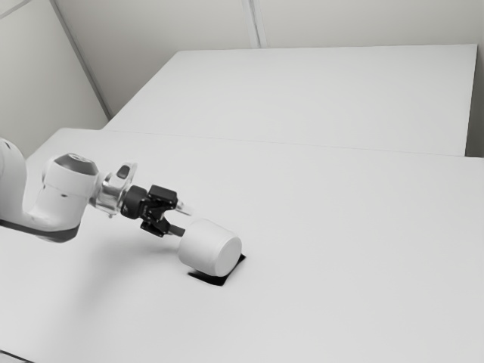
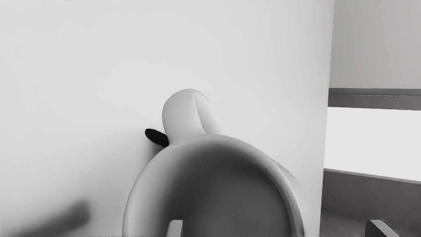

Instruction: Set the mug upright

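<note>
Pale walls (image 1: 166,23) are enclosing a broad white tabletop (image 1: 363,249), with a second flat white surface (image 1: 325,98) extending behind it in the exterior view. At the end of the arm (image 1: 64,189), which is reaching in from the exterior view's left, the black gripper (image 1: 184,221) is standing released: its two fingers (image 2: 175,229) are sitting wide apart, with nothing clasped between them. In the wrist view, one finger is overlapping the open mouth of the mug (image 1: 208,248), while the other is lying outside the rim; whether either is touching the mug, one cannot tell. Just beyond the fingertips, the white mug is resting on its side on the tabletop, its mouth facing the gripper and its closed base turning toward the exterior view's right. Its handle (image 2: 182,115) is projecting outward from the body, and the wrist view is exposing the shaded interior. Beneath the mug, a flat black patch (image 1: 219,280) is protruding past the body; its nature is remaining unclear. Farther out, a soft shadow (image 2: 65,217) is falling across the tabletop, and grey bands (image 2: 371,101) are running beyond the tabletop's edge in the wrist view.
</note>
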Action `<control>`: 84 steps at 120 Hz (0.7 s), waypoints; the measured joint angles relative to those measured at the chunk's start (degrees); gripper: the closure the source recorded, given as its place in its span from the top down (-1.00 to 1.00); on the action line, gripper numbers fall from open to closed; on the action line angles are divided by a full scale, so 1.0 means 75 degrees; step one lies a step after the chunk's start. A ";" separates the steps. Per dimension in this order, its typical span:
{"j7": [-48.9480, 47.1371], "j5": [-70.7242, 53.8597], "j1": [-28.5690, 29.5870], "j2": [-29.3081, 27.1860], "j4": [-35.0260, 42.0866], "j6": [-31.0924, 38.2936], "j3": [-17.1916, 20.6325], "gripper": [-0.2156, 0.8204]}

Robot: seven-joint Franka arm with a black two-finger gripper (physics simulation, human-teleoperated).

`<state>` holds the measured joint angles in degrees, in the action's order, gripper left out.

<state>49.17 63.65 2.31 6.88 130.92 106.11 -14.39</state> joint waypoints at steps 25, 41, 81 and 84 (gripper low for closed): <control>0.0788 -0.0304 -0.0025 0.0065 0.0003 -0.0167 0.0247 0.58; 0.1162 0.0009 -0.0016 0.0119 0.0018 -0.0208 0.0432 0.58; 0.1812 0.0677 -0.0016 0.0146 0.0106 -0.0302 0.0488 -0.16; 0.1848 0.0702 -0.0016 0.0145 0.0108 -0.0307 0.0488 -0.27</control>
<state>63.03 68.91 2.19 7.96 131.73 103.80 -10.73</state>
